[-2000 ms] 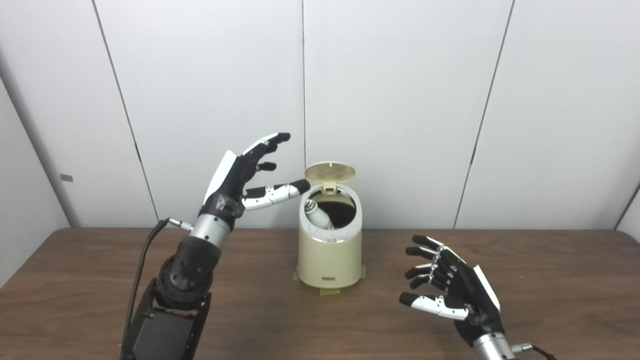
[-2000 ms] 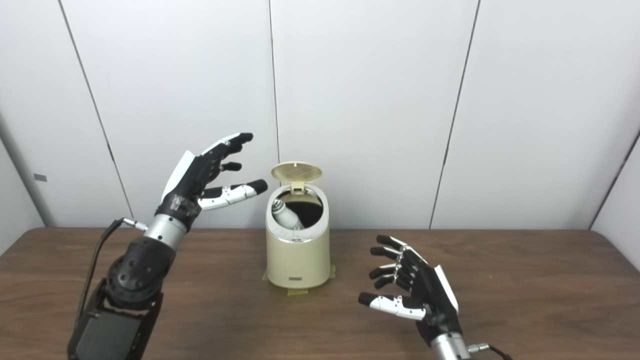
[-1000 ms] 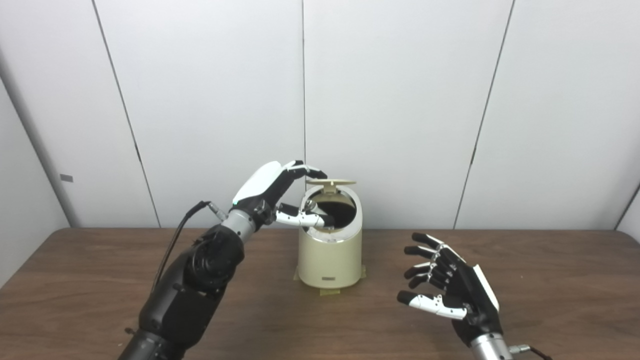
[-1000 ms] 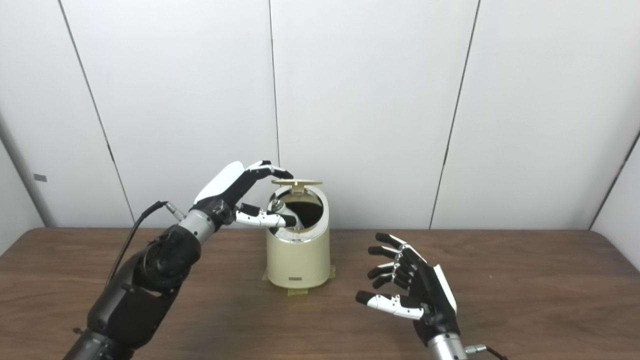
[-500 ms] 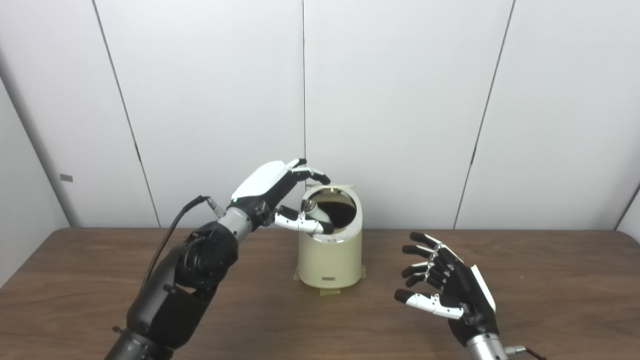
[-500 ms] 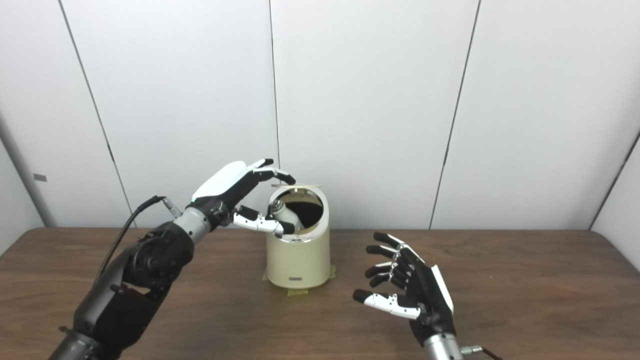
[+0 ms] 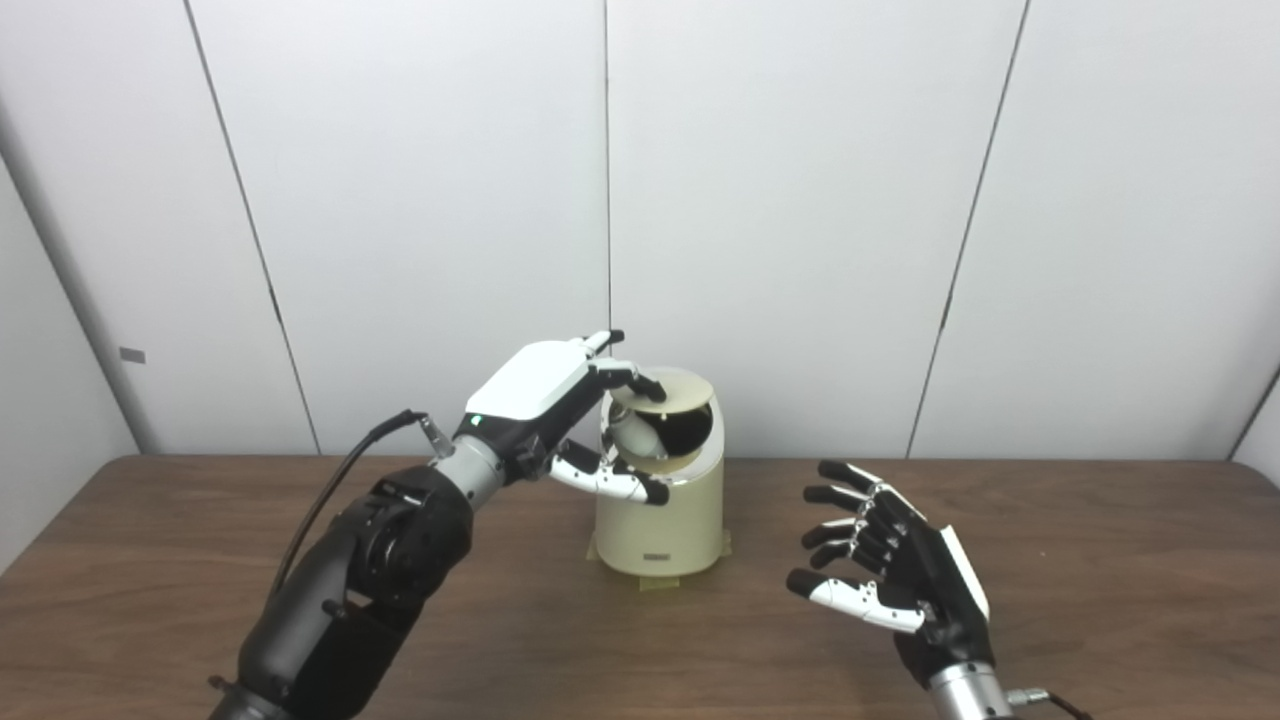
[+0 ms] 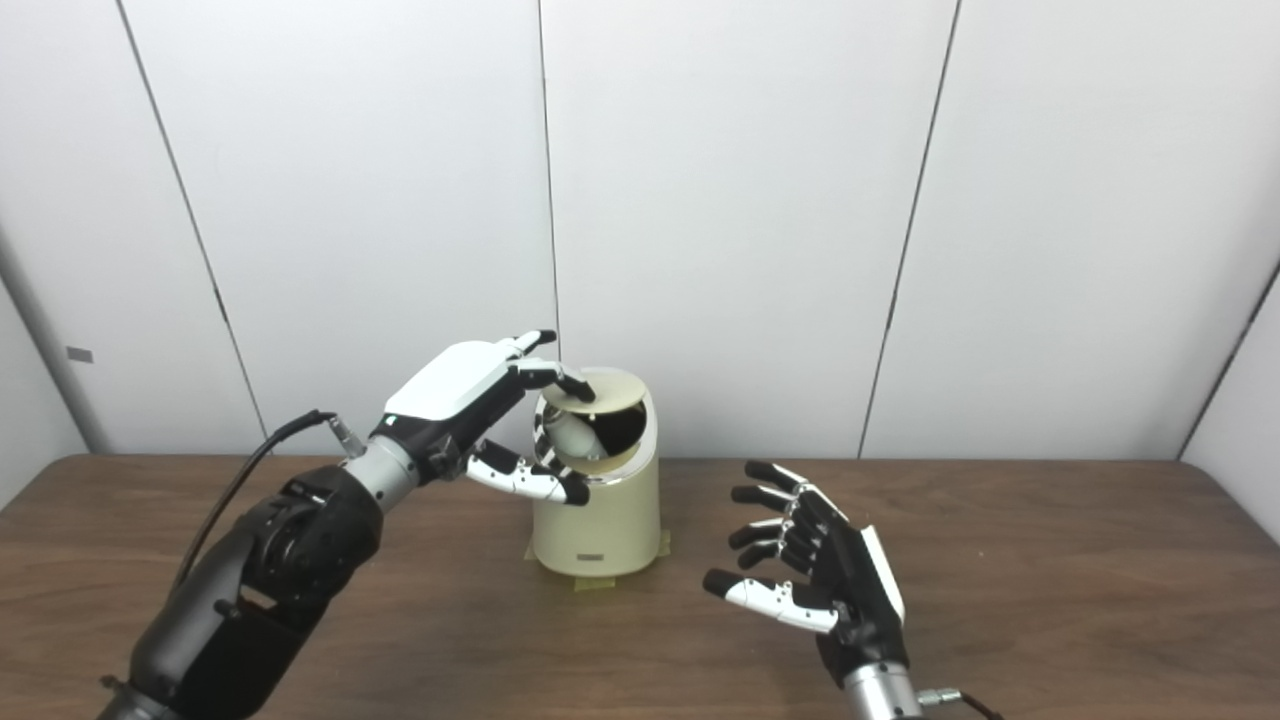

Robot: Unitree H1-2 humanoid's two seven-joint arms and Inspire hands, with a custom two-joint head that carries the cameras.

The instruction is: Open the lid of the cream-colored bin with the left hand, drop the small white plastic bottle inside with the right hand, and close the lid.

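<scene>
The cream-colored bin stands on the wooden table, at the middle, near the wall. Its round lid is tilted partway down over the opening. Inside, the small white plastic bottle leans against the left wall, partly hidden by the lid. My left hand is over the bin's left side, fingertips resting on top of the lid, thumb in front of the rim; it holds nothing. My right hand hovers open over the table to the right of the bin, palm toward it, empty.
Yellowish tape shows at the bin's base. A black cable runs from the left wrist. White wall panels stand directly behind the table's far edge.
The left hand came from raised beside the bin onto the upright lid and has pushed it down to a partly lowered tilt. The right hand stayed in place, shifting slightly.
</scene>
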